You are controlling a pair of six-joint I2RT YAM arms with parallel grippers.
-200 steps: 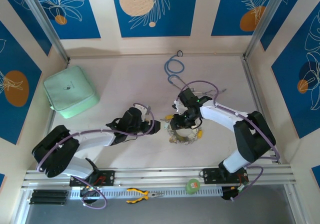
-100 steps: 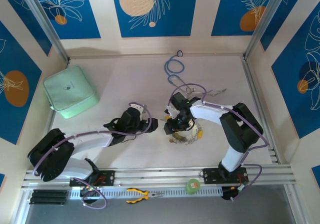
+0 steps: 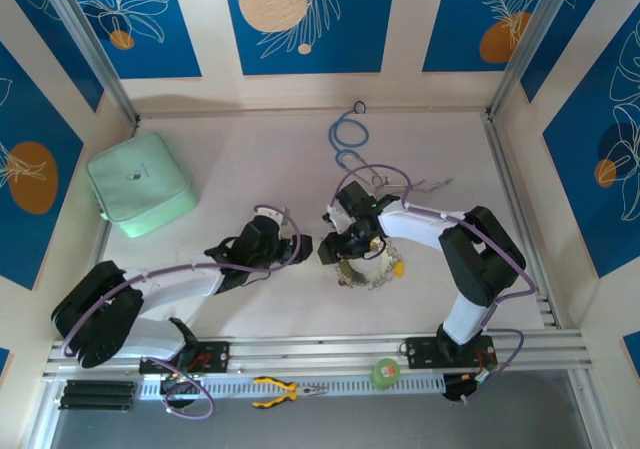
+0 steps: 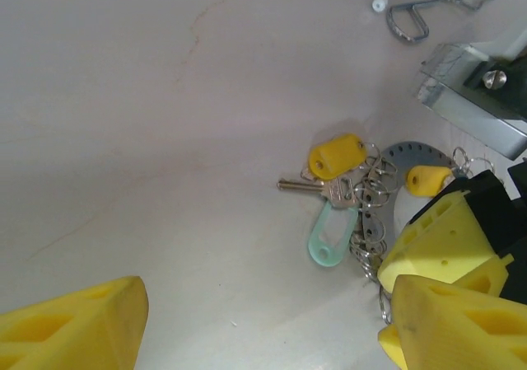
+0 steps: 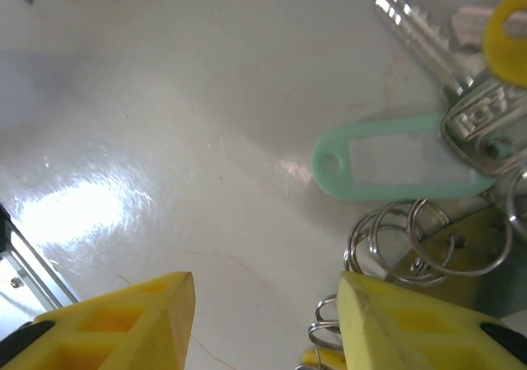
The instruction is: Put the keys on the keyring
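- From the top, the keyring [image 3: 372, 269] lies on the table [image 3: 230, 159] right of centre. The right gripper [image 3: 333, 252] is at its left rim, and the left gripper [image 3: 296, 251] is just left of that.
- That view also takes in a green pouch [image 3: 140, 184] far left, a blue tube [image 3: 347, 134] at the back and pliers [image 3: 285, 391] by the front rail. All three are well apart from the keyring.
- The left wrist view gives the ring's detail: a grey arc pierced with holes. A yellow tag [image 4: 336, 156], a green tag [image 4: 332, 234] and keys [image 4: 317, 186] are bunched on small split rings [image 4: 370, 222] at its edge.
- There the left gripper's jaws stand wide with bare table between them. The bunch lies ahead of them, its chain of rings close to one finger.
- A yellow finger [image 4: 440, 242] of the right gripper also shows there, just beside the ring's arc.
- The right wrist view is closer still: the green tag lies flat and a silver key's blade points away from it.
- The split rings sit just beside one of its fingers.
- The right gripper's jaws are parted over bare table and hold nothing.
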